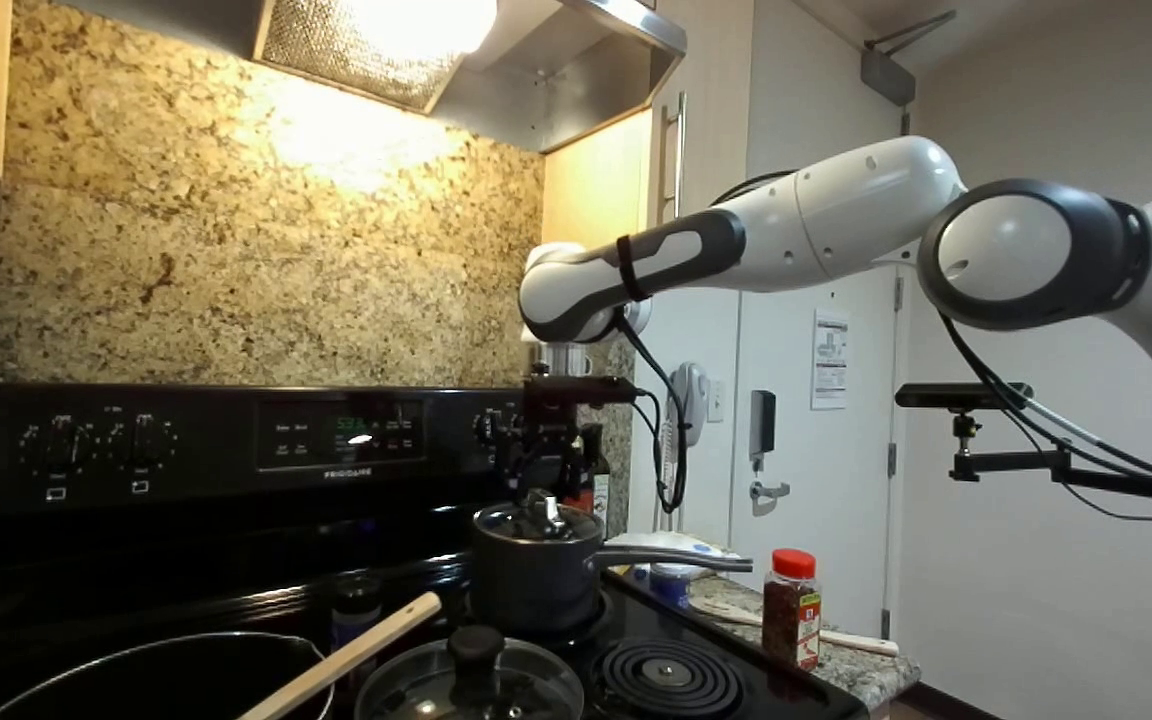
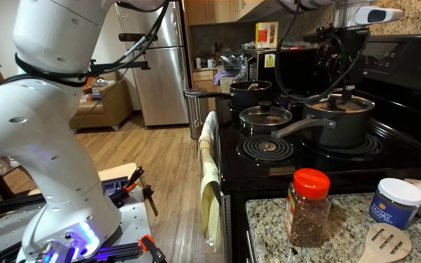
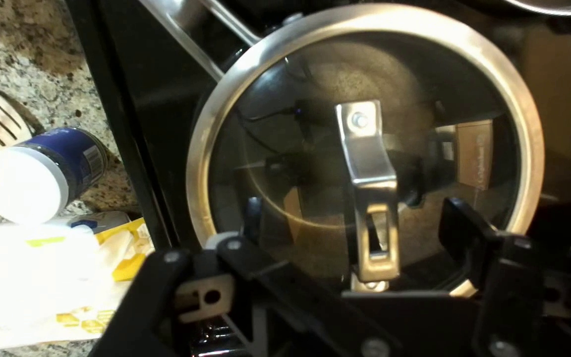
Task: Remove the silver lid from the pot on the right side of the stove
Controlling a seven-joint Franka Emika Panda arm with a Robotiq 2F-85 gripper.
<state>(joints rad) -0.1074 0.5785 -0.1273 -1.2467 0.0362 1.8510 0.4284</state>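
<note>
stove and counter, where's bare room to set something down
The bare coil, between the black-knobbed lid and counter (heat can't be told); also counter between the red-capped jar and blue jar. Crowded over the pot, where the tool hangs.

A: Light source in an exterior view?
B: You have the hood lamp (image 1: 426, 22) blown out; backsplash (image 1: 276, 240) glaring below, stove (image 1: 206, 470) dim.
A: Your wrist view?
B: White package (image 3: 28, 282) overexposed; silver lid (image 3: 365, 158) full of reflections, gripper (image 3: 356, 217) near-black.
</note>
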